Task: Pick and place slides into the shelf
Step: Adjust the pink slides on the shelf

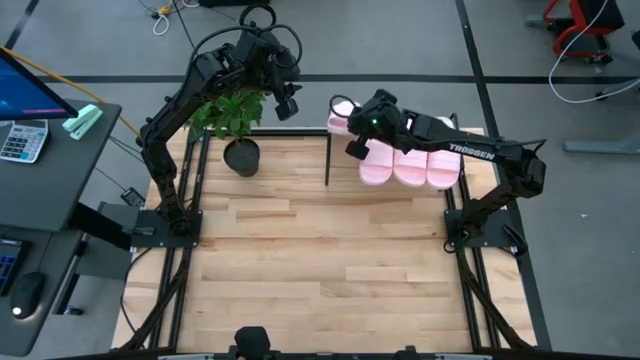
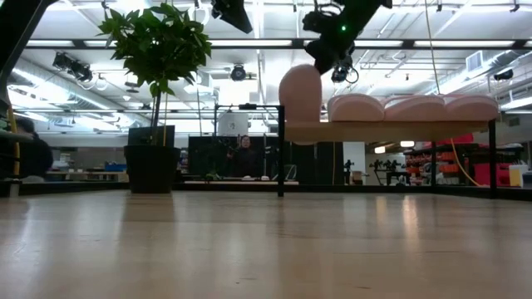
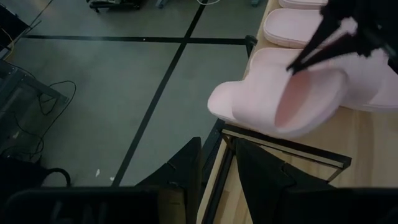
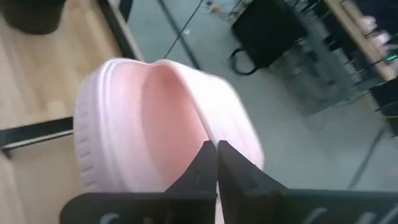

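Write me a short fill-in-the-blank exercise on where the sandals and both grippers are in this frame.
1. The right gripper is shut on a pink ____.
2. Three other sandals lie flat on the ____.
3. The left gripper is raised near the potted ____.
4. The held sandal is at the shelf's end nearest the ____.

Missing words: sandal; shelf; plant; plant

Wood table (image 1: 300,260), potted plant (image 1: 238,130), shelf (image 1: 400,190) carrying slides (image 1: 410,165)

A pale pink slide (image 3: 280,102) overhangs the shelf's (image 3: 292,148) black-framed end, dark fingers (image 3: 320,40) pinching its strap; three more slides (image 3: 289,28) lie beyond; grey floor (image 3: 93,93) below.
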`<state>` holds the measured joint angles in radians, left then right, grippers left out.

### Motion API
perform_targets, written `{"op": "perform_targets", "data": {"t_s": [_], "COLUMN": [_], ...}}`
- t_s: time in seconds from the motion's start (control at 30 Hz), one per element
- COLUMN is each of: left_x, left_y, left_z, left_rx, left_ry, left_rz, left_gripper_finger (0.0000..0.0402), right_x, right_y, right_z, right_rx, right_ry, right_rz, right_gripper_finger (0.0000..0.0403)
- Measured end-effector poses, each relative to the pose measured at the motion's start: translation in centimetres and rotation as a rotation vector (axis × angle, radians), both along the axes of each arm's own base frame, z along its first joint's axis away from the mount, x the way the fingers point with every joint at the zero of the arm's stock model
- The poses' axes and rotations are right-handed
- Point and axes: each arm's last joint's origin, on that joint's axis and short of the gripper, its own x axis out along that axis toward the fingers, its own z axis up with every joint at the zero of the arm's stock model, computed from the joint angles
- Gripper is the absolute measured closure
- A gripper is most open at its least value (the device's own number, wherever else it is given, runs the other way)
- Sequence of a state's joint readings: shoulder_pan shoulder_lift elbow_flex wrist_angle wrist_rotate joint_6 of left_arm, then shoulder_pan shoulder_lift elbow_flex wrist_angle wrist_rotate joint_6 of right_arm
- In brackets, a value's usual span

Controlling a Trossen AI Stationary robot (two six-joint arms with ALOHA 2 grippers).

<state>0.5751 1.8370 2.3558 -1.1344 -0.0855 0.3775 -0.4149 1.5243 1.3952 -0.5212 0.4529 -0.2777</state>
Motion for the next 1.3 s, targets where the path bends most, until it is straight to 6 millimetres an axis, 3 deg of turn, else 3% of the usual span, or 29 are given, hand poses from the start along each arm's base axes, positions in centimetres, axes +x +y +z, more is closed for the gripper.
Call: {"op": "perform_targets", "data": {"t_s": [0.37, 1.3], "left_x": [0.0, 0.0], "left_y": [0.0, 0.0], "left_z": [0.0, 0.0], "left_rx": [0.000, 0.001], "left_ry": [0.000, 0.000], "left_rz": [0.000, 0.000], "left_gripper_finger": [0.0294, 0.0294], "right_x": [-0.1, -1.2], "right_y": [0.8, 1.2], "right_z": [-2.7, -3.7], "right_rx": [0.104, 0.147], "right_ry": [0.052, 0.251], "right_rz": [0.036, 0.097], "right_gripper_finger": [0.0403, 0.0403]}}
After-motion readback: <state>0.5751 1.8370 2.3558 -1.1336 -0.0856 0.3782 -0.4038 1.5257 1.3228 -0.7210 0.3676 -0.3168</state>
